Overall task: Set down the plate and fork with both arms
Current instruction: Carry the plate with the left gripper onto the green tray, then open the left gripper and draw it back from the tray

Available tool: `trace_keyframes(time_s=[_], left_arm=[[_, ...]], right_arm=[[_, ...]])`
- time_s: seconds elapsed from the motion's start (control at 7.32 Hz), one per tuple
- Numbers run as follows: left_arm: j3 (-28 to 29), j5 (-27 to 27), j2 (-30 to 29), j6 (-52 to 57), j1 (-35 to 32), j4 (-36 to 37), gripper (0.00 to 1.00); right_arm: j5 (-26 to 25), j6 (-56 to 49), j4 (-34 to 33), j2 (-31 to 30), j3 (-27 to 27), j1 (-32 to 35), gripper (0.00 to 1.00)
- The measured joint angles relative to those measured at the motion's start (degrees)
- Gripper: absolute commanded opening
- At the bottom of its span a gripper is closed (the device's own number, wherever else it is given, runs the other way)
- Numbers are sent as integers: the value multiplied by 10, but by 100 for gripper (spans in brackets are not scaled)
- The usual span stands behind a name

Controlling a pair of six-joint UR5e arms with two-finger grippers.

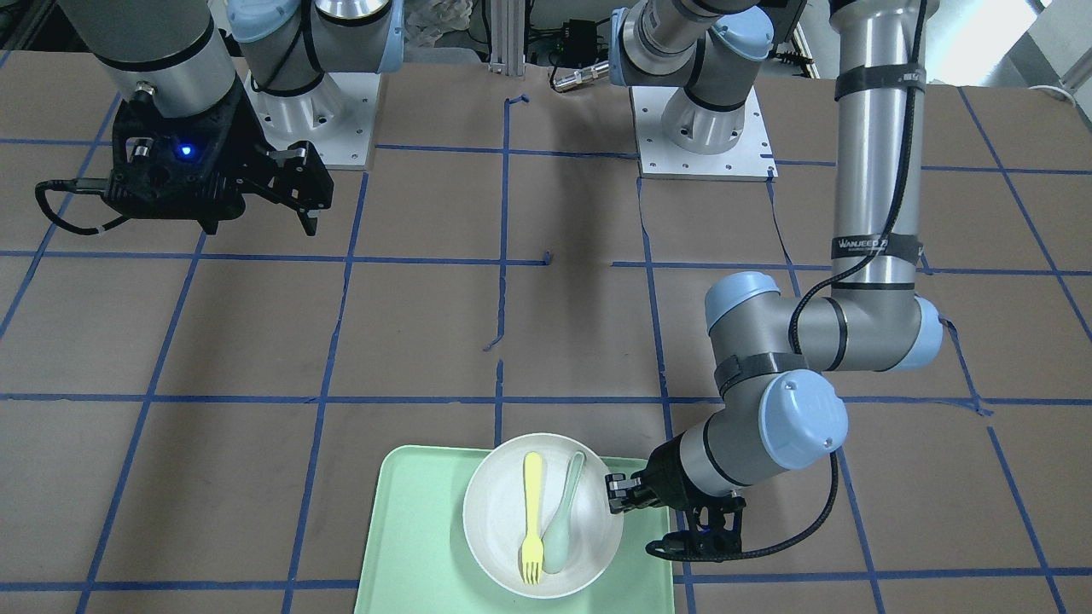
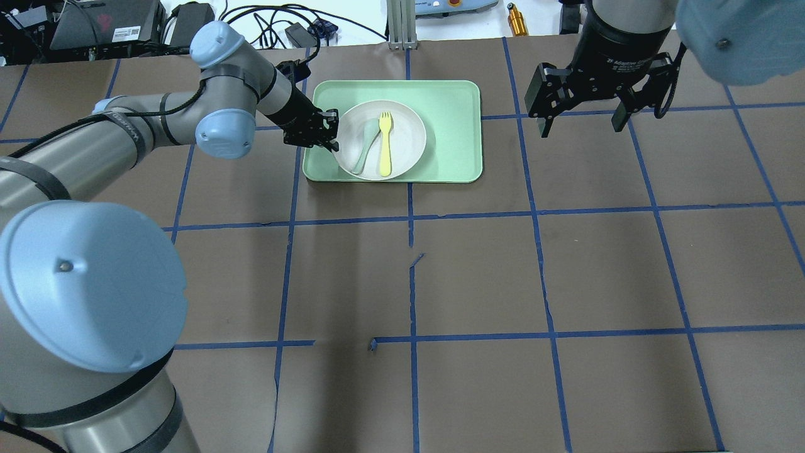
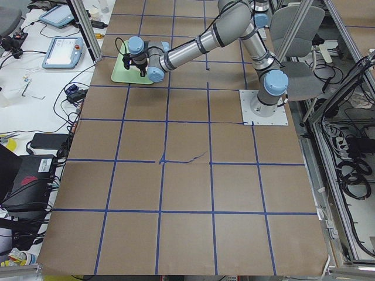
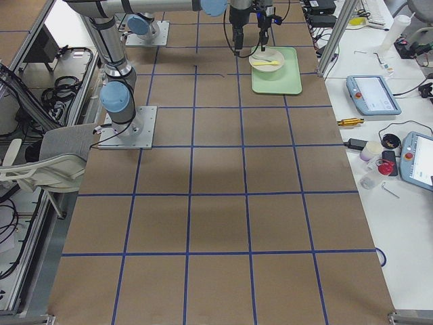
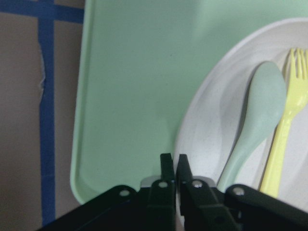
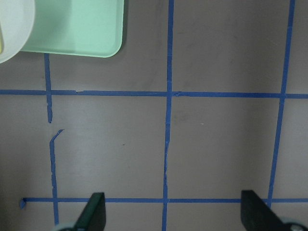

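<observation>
The pale green tray (image 2: 453, 132) on the table (image 2: 478, 277) holds the plate (image 2: 405, 135). In the plate lie the fork (image 2: 384, 148) and, just beside it on the robot's left, a grey-green spoon (image 2: 365, 146). The fork's long axis runs away from the robot, with the tines at the far end. The overhead view shows the left gripper (image 2: 330, 130) at the plate's rim; the front and left wrist views show its fingers pinched on that rim. The right gripper (image 2: 582, 126) hangs above the table to the tray's right, fingers wide apart.
</observation>
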Motion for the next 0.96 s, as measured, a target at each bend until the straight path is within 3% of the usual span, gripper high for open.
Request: trace_keyframes(time_s=[0.14,0.55,0.96], left_arm=[[6,10,-14,-2,-4,18,99],[-2,30,15,11,-5,-5,100],[-7,144,141,18,3,-184,100]], right_arm=[[0,0,0,0,0,0,100],[0,0,0,1,0,0,100],[0,0,-1,1,0,0,100]])
